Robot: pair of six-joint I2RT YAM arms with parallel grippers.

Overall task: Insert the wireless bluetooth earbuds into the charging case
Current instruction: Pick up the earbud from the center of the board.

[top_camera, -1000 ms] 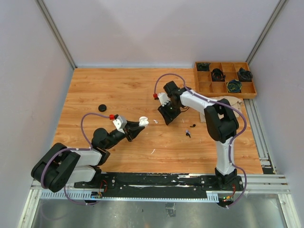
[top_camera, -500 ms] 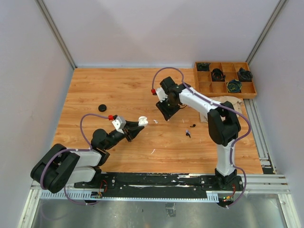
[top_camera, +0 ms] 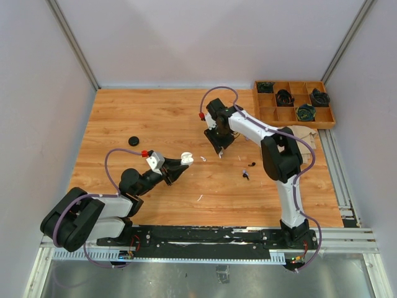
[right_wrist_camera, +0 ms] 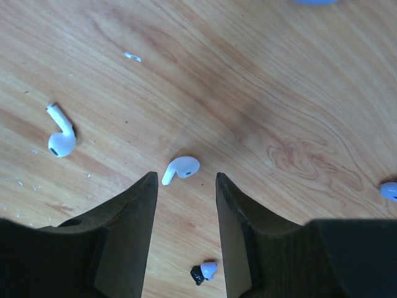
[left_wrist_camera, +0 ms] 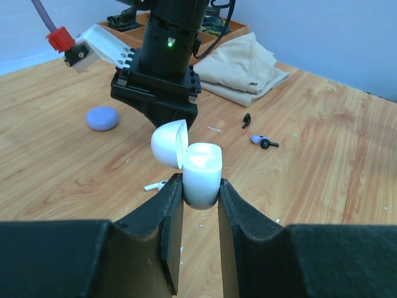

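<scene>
My left gripper (top_camera: 180, 164) is shut on an open white charging case (top_camera: 187, 158), held above the table. In the left wrist view the case (left_wrist_camera: 202, 171) sits between the fingers with its lid (left_wrist_camera: 169, 144) tipped back. My right gripper (top_camera: 219, 148) points down at the table, open and empty. In the right wrist view (right_wrist_camera: 186, 177) a white earbud (right_wrist_camera: 182, 168) lies on the wood just ahead of its fingertips. A second white earbud (right_wrist_camera: 60, 139) lies to the left. A lilac and black earbud (right_wrist_camera: 204, 271) lies between the fingers nearer the wrist.
A lilac round case (left_wrist_camera: 102, 118) lies beside the right gripper. A black earbud (left_wrist_camera: 246, 118) and a beige cloth (top_camera: 298, 133) lie to the right. A black round case (top_camera: 133, 141) is at the left. A wooden compartment tray (top_camera: 293, 102) stands at the back right.
My right gripper has shifted slightly away from the arm bases and turned a little over the earbuds. My left gripper still holds the case in the same place.
</scene>
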